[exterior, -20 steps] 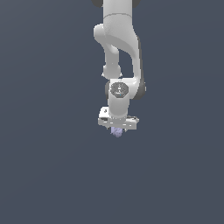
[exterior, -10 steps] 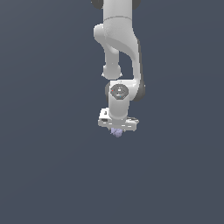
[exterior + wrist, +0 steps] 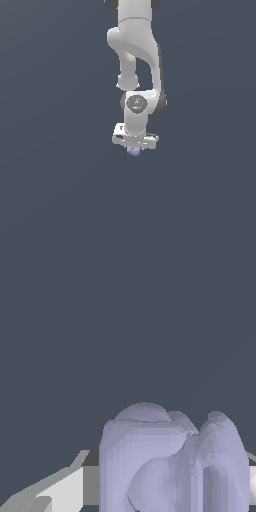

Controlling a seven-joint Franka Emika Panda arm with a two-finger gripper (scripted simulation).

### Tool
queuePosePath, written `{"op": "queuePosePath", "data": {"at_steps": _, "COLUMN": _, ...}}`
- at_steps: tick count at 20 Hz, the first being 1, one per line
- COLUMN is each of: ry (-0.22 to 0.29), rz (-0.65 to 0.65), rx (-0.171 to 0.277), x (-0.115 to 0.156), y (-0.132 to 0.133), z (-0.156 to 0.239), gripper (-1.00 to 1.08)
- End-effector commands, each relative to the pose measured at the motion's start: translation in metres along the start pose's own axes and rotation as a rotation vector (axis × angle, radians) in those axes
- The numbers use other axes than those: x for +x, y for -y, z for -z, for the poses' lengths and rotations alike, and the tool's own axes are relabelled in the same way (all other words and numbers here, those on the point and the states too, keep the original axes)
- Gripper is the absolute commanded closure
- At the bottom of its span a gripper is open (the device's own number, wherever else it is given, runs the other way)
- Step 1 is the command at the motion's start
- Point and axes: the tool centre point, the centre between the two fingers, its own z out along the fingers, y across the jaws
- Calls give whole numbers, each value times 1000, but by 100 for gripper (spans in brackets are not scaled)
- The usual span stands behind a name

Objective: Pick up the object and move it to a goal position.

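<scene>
The object point(image 3: 134, 150) is a small pale lavender lumpy blob, held just under the white gripper point(image 3: 134, 148) in the middle of the exterior view. The arm hangs down from the top and the gripper points downward. In the wrist view the object point(image 3: 170, 461) looms large and bumpy between the fingers point(image 3: 55, 491), one white and grey finger showing beside it. The gripper is shut on the object. No surface contact under the object shows.
Only a plain dark grey-blue ground point(image 3: 55, 200) surrounds the arm in both views. No goal marker shows.
The gripper with the object has shifted slightly, a little upward in the exterior view. The grip looks the same.
</scene>
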Motion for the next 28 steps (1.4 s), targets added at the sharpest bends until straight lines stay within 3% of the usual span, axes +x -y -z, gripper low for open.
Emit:
{"op": "queuePosePath", "data": {"at_steps": 1, "ry": -1, "rz": 0, "rx": 0, "x": -1, "y": 2, "z": 5, "gripper": 108}}
{"op": "queuePosePath", "data": {"at_steps": 12, "ry": -1, "rz": 0, "rx": 0, "x": -19, "y": 19, "z": 67, "gripper": 108}}
{"op": "queuePosePath", "data": {"at_steps": 28, "ry": -1, "rz": 0, "rx": -2, "x": -68, "y": 66, "z": 242, "gripper": 108}}
